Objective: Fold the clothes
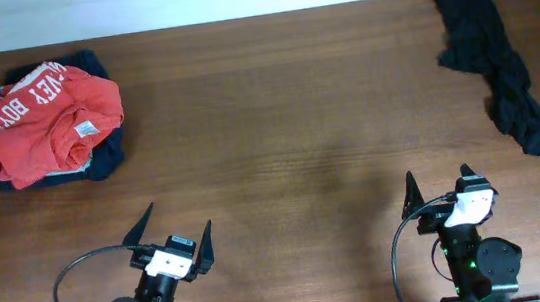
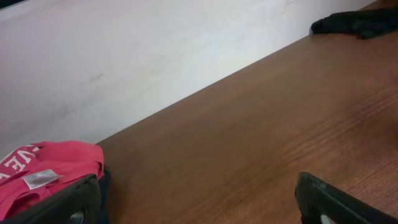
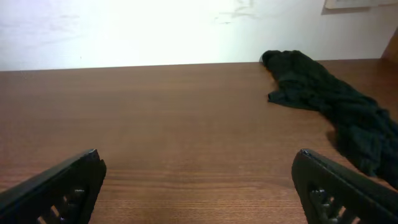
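The black garment (image 1: pixel 491 57) lies crumpled in a long heap at the table's far right; it also shows in the right wrist view (image 3: pixel 329 106) and at the top right of the left wrist view (image 2: pixel 357 22). My left gripper (image 1: pixel 172 225) is open and empty near the front edge at the left (image 2: pixel 199 193). My right gripper (image 1: pixel 440 185) is open and empty near the front edge at the right (image 3: pixel 198 174), well short of the garment.
An orange-red shirt with white lettering (image 1: pixel 50 119) lies on a navy-blue garment (image 1: pixel 105 158) at the far left; the shirt also shows in the left wrist view (image 2: pixel 43 171). The wooden table (image 1: pixel 277 120) ends at a white wall behind.
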Available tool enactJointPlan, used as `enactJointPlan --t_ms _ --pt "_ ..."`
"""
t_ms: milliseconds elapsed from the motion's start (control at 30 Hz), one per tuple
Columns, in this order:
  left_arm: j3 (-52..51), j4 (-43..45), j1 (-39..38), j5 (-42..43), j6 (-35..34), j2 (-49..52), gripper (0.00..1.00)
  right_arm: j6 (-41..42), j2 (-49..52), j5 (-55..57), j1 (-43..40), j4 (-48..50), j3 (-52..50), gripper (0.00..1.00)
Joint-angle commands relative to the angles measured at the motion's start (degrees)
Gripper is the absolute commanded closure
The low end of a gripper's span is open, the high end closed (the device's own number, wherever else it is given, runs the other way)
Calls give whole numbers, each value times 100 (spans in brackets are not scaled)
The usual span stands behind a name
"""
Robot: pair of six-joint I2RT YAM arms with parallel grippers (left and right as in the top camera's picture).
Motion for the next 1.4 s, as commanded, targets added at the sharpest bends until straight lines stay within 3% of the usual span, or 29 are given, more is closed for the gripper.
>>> enactJointPlan --t_ms 0,333,400,533,600,733,833,900,1000,1133,1367 --pt "-39 -13 24 -39 -50 -59 1 46 -52 48 52 -42 -26 2" --pt "-39 -20 17 -439 98 -59 1 76 -55 -173 52 -7 -26 2" --pt "-37 271 17 46 35 -59 1 520 -55 -879 52 149 -26 2" --pt "-37 570 17 2551 -162 -59 1 1722 -55 -1672 52 195 -26 2" --pt "-37 852 17 3222 -162 -59 1 2070 -55 -2059 52 219 -26 2" --pt "-37 1749 20 3418 -162 -59 1 2295 -55 -2577 52 398 -26 2" --pt "-37 2404 17 3574 -205 -59 1 3123 -55 -2579 52 544 -26 2" --pt "-37 2319 17 3602 -205 -59 1 3550 -55 -2780 52 542 -26 2" --pt "-37 1987 17 3495 -262 33 1 3491 -55 -3154 52 715 -26 2" --pt "160 1993 20 2850 -1338 481 1 3281 -48 -3233 52 901 181 2" --pt "1620 1956 17 2820 -1408 2645 1 2017 540 -2304 52 -173 1515 1"
